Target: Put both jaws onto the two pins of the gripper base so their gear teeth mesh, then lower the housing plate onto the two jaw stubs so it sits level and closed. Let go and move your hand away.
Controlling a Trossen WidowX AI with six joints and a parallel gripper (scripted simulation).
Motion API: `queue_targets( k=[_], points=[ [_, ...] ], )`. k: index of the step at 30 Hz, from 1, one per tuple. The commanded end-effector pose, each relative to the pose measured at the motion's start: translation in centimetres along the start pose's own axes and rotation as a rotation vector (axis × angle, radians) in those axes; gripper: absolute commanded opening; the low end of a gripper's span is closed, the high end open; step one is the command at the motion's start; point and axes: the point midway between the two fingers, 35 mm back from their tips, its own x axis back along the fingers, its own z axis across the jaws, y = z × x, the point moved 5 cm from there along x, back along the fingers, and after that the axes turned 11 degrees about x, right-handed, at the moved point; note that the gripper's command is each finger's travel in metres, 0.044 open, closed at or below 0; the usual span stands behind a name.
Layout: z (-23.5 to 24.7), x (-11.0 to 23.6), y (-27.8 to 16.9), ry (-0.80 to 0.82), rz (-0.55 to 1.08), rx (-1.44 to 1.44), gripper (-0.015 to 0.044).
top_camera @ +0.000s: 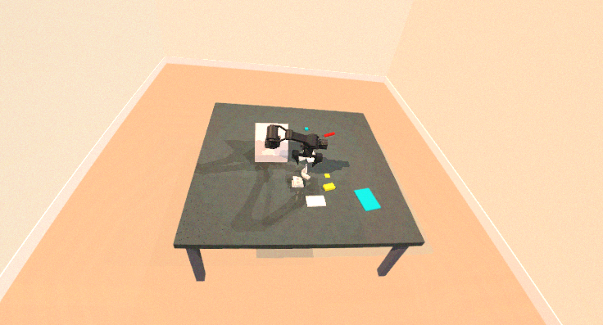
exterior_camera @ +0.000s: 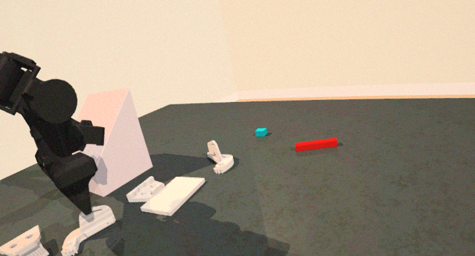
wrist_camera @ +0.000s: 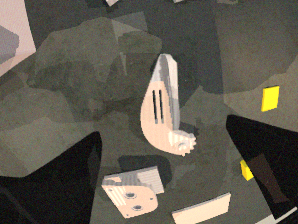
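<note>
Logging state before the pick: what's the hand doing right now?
Hand: open, holding nothing; in the wrist view a white jaw shows between its spread fingers, ungripped.

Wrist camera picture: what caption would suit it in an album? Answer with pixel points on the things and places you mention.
Open end effector [wrist_camera: 166,129] above a pale toothed jaw [wrist_camera: 156,112], two yellow pieces to the right.

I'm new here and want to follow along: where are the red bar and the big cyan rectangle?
Red bar [top_camera: 329,134] [exterior_camera: 315,144]: top and exterior views, its middle.
Cyan rectangle [top_camera: 367,199]: top view, middle of its upper face.
</note>
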Motion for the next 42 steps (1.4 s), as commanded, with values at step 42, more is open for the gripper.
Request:
queue_targets(
  k=[42],
  points=[
    [0.0, -5.1, 0.0, 0.001, 0.005, 0.004, 0.044]
  ],
)
